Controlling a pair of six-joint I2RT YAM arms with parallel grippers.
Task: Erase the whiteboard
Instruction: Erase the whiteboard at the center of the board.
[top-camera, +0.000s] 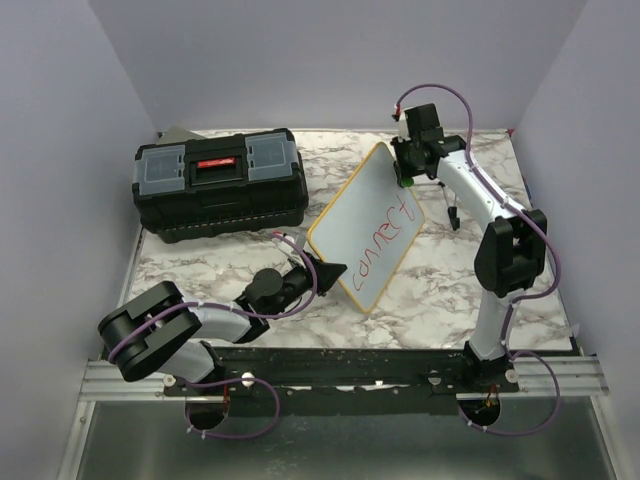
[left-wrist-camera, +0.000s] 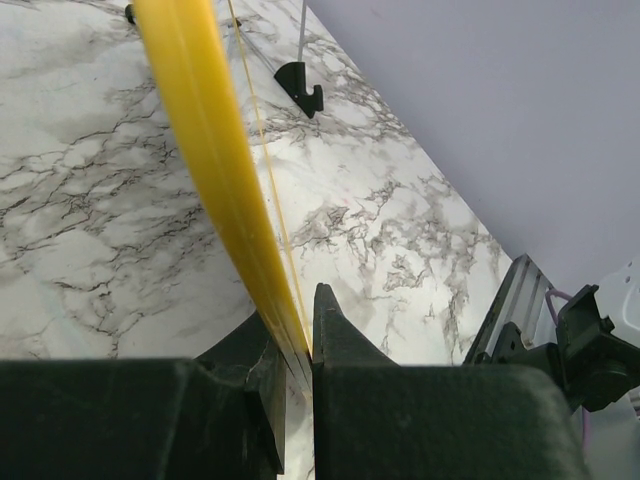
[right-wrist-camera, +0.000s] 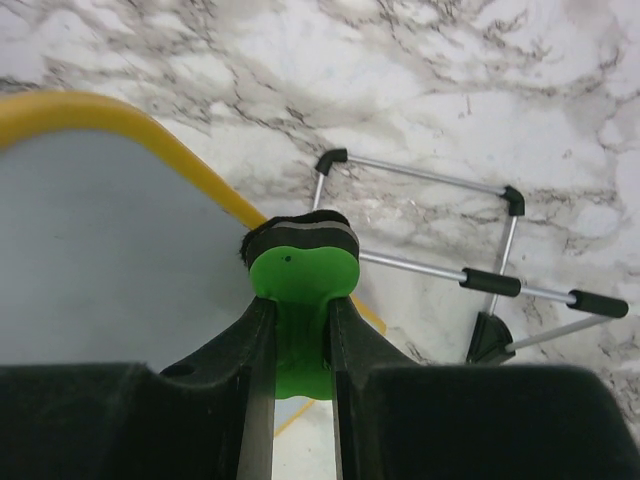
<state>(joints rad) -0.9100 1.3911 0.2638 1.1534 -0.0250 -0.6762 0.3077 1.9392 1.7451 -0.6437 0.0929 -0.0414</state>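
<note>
The whiteboard (top-camera: 362, 205), yellow-framed, stands tilted mid-table with red handwriting (top-camera: 385, 237) across it. My left gripper (top-camera: 325, 270) is shut on its lower-left edge; in the left wrist view the yellow frame (left-wrist-camera: 210, 150) runs up from between the closed fingers of the left gripper (left-wrist-camera: 305, 335). My right gripper (top-camera: 405, 172) sits at the board's far top corner, shut on a green eraser (right-wrist-camera: 300, 275) with a black felt pad. The pad rests at the yellow rim beside the white surface (right-wrist-camera: 100, 250), with the right gripper (right-wrist-camera: 300, 310) clamping the eraser's narrow waist.
A black toolbox (top-camera: 220, 183) with grey compartments in its lid and a red label on its handle stands at the back left. A thin metal stand (right-wrist-camera: 480, 280) with black feet lies on the marble behind the board, under the right arm (top-camera: 505, 250). Purple walls close in three sides.
</note>
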